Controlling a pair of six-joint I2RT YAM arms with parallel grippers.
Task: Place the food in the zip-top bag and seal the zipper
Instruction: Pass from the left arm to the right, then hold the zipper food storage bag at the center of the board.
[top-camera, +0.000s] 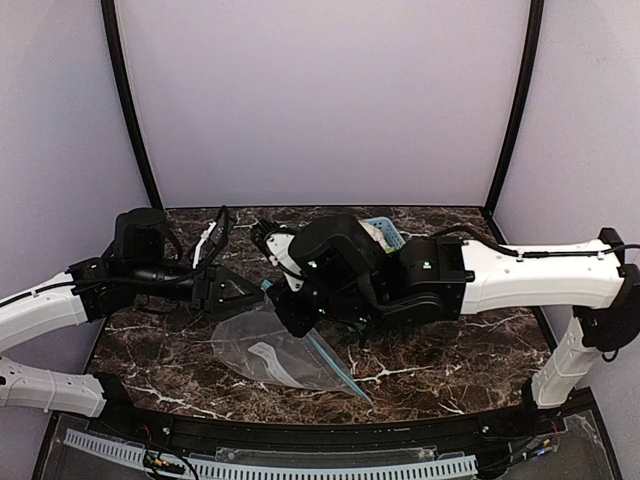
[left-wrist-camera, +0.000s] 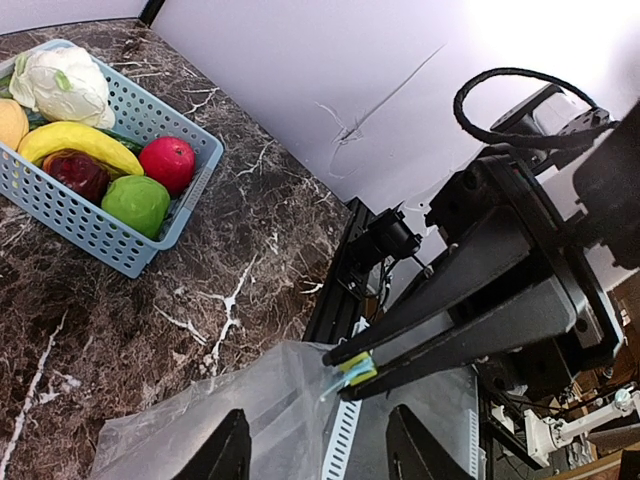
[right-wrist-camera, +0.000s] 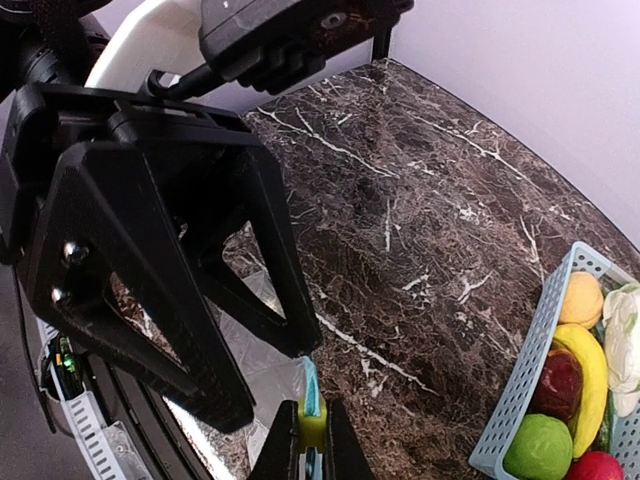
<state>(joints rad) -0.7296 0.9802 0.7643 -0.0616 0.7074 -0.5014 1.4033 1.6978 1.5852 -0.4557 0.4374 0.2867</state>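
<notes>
The clear zip-top bag (top-camera: 268, 350) lies crumpled on the marble in front of both arms, its teal zipper (top-camera: 336, 368) along the right edge. My right gripper (right-wrist-camera: 312, 447) is shut on the zipper's yellow-green slider (right-wrist-camera: 312, 425) at the bag's upper corner. My left gripper (left-wrist-camera: 320, 450) hovers open just beside it, fingers spread over the bag film (left-wrist-camera: 220, 425). The food sits in the basket: cauliflower (left-wrist-camera: 60, 80), banana (left-wrist-camera: 75, 145), red apple (left-wrist-camera: 168, 163), green apple (left-wrist-camera: 135, 205), dark red apple (left-wrist-camera: 72, 175), orange (right-wrist-camera: 582, 298).
The light blue lattice basket (left-wrist-camera: 100, 235) stands at the back of the table, mostly hidden behind my right arm (top-camera: 520, 275) in the top view. A black rail (top-camera: 300, 432) runs along the table's near edge. Purple walls enclose the back and sides.
</notes>
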